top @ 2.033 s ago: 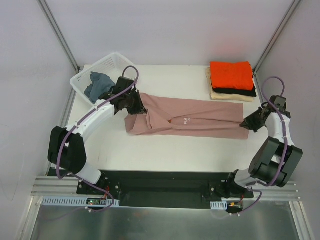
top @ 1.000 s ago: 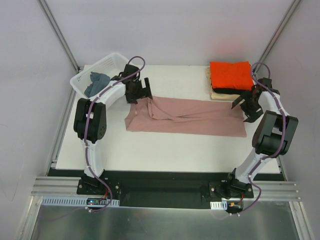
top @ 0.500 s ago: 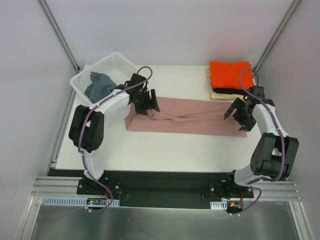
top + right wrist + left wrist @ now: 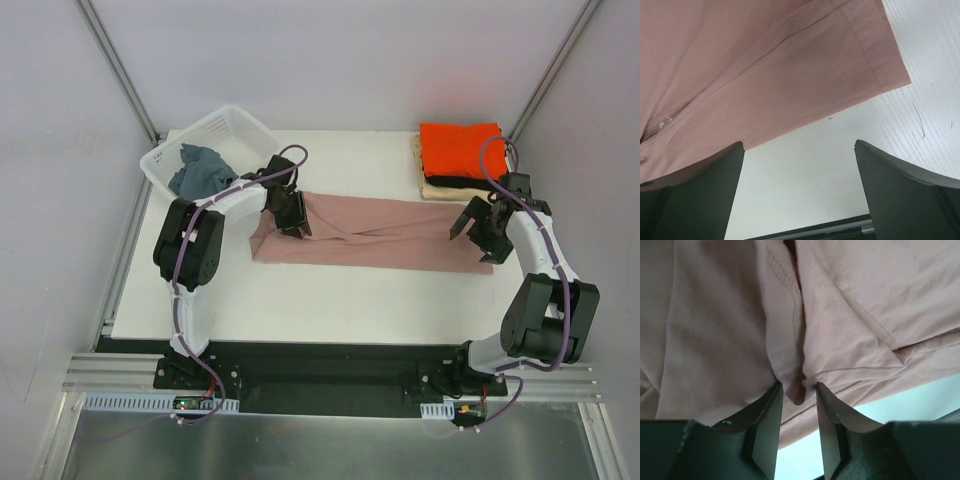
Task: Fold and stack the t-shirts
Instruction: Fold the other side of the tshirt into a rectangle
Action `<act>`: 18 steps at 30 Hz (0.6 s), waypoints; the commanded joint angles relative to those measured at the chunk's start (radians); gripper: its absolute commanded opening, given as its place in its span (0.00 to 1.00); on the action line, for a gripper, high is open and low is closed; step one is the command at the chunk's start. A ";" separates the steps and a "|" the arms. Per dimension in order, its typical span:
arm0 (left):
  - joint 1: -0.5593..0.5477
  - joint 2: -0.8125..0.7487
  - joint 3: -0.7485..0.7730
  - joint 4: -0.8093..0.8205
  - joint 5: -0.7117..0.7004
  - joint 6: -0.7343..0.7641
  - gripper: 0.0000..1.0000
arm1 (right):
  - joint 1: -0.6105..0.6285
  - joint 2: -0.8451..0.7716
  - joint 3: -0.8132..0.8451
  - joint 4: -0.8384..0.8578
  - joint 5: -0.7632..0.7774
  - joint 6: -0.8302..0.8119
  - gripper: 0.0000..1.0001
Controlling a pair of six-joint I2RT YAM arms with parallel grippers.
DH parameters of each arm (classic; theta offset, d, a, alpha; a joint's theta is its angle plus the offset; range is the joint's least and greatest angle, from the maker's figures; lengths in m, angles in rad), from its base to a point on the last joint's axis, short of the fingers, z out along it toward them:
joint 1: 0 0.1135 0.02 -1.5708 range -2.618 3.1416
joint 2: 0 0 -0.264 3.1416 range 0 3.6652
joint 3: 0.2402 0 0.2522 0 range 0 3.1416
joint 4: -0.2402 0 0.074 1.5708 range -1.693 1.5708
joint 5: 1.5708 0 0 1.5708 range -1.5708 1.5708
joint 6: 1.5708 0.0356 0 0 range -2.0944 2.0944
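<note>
The dusty-pink t-shirt (image 4: 390, 235) lies folded into a long band across the middle of the table. My left gripper (image 4: 290, 215) is at its left end. In the left wrist view its jaws (image 4: 797, 390) pinch a raised ridge of the pink cloth (image 4: 865, 300). My right gripper (image 4: 478, 232) hovers open over the band's right end. Between its fingers (image 4: 799, 145) is bare table, with the shirt's hem (image 4: 765, 60) just beyond. At the back right an orange t-shirt (image 4: 460, 148) tops a folded stack, over a black one (image 4: 482, 185) and a cream one (image 4: 440, 190).
A white plastic basket (image 4: 215, 128) stands at the back left corner with a grey-blue cloth (image 4: 197, 168) in it. It is close behind my left arm. The table's right edge runs just beside my right arm.
My left gripper has closed from wide open onto a ridge of the pink shirt. My right gripper came down from beside the stack to the shirt's right end, then held still.
</note>
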 commanded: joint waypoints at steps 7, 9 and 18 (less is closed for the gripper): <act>-0.007 0.043 0.094 0.003 0.039 0.000 0.00 | 0.004 -0.014 0.019 -0.022 0.021 -0.020 0.97; -0.007 0.030 0.108 0.003 0.049 -0.003 0.00 | 0.004 -0.014 0.019 -0.020 0.020 -0.021 0.97; -0.007 0.095 0.246 0.001 0.081 -0.063 0.00 | 0.002 -0.002 0.038 -0.040 0.058 -0.017 0.97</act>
